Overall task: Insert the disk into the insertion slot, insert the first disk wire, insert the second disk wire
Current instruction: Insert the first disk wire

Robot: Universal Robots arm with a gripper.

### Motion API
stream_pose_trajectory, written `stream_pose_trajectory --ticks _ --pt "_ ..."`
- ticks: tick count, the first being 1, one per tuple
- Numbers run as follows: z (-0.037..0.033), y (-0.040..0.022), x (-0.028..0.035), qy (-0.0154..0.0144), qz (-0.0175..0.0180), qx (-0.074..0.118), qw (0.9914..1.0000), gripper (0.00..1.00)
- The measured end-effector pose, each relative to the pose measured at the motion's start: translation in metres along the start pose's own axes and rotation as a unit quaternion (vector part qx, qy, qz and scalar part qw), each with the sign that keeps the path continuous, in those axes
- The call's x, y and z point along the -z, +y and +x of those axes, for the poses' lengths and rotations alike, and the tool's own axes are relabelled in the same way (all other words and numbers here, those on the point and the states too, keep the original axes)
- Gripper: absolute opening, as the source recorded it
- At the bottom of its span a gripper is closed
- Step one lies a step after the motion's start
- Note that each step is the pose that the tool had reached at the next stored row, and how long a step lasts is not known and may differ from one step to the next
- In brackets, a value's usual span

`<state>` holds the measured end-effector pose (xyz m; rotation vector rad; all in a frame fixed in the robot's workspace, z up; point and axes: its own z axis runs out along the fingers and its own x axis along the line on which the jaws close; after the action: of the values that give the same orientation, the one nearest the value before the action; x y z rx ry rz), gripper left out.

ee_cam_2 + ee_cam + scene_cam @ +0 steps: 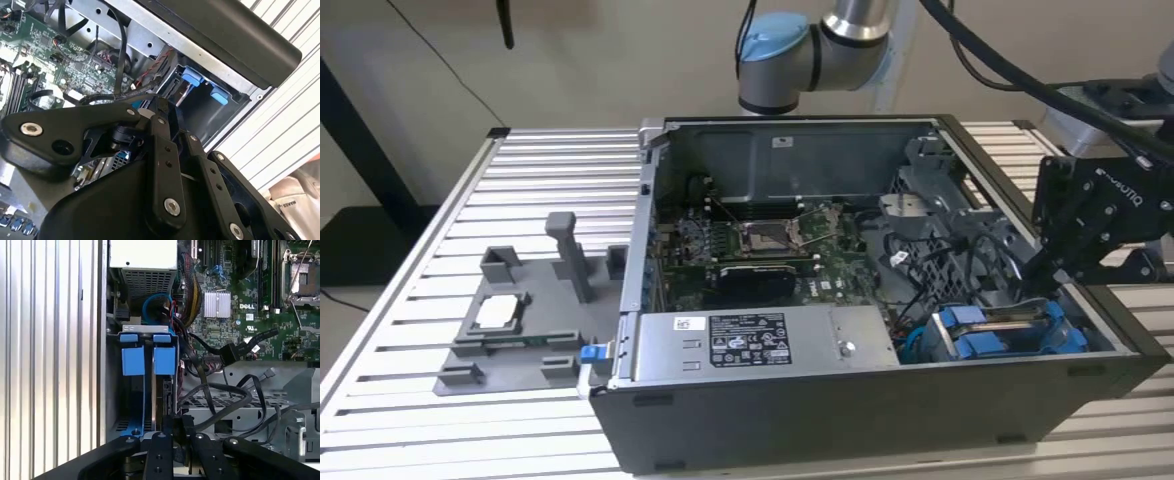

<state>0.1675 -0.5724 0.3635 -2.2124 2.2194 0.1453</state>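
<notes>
At the near corner of the open computer case (854, 410), on the exterior view's right, the insertion slot (145, 329) is seen just beside the silver power-supply box (747, 340). The disk (156, 395) is noted inside the slot, stood on edge between the cage walls. Its long axis is laid along the case's near wall, running from the power-supply box toward the exterior view's right. Blue tabs (164, 360) are seen at both ends; one end is pointed toward the power-supply box; the opposite end is turned toward the tool. The narrow upper edge is faced up, out of the open case.

Tool (176, 424): lowered into the case at the disk's end away from the power-supply box. The fingers (159, 455) are drawn narrow, tips almost together. A small dark block is seen between them; what it is cannot be told. Contact with the disk cannot be confirmed.

Black cables (220, 395) are looped just beside the slot on its far side, over a grey perforated metal panel; some are led toward the tool. The motherboard (761, 245) is seen farther in, flat on the case floor.

The case is laid on its side on a slatted metal worktop (547, 170). Apart from it, on the exterior view's left, a grey moulded fixture (520, 320) is set on the worktop.
</notes>
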Motion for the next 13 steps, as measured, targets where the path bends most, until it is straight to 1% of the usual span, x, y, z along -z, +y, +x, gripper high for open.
stream_pose_trajectory --ticks 1,2,3,5,6,8,13 --pt "0.0000 0.0000 -0.0003 -0.0001 0.0001 0.000 1.00000 0.19" --pt "0.0000 0.0000 -0.0011 -0.0002 0.0010 0.000 1.00000 0.19" --pt "0.0001 0.0000 -0.0017 -0.0001 0.0034 0.000 0.99999 0.19" --pt "0.0002 -0.0002 -0.0038 -0.0004 0.0100 0.001 0.99995 0.19" --pt "0.0004 -0.0003 -0.0053 -0.0006 0.0121 0.001 0.99993 0.19" --pt "0.0005 -0.0005 -0.0078 -0.0004 0.0131 0.001 0.99991 0.19" --pt "0.0008 0.0004 -0.0121 -0.0004 0.0132 0.001 0.99991 0.19"
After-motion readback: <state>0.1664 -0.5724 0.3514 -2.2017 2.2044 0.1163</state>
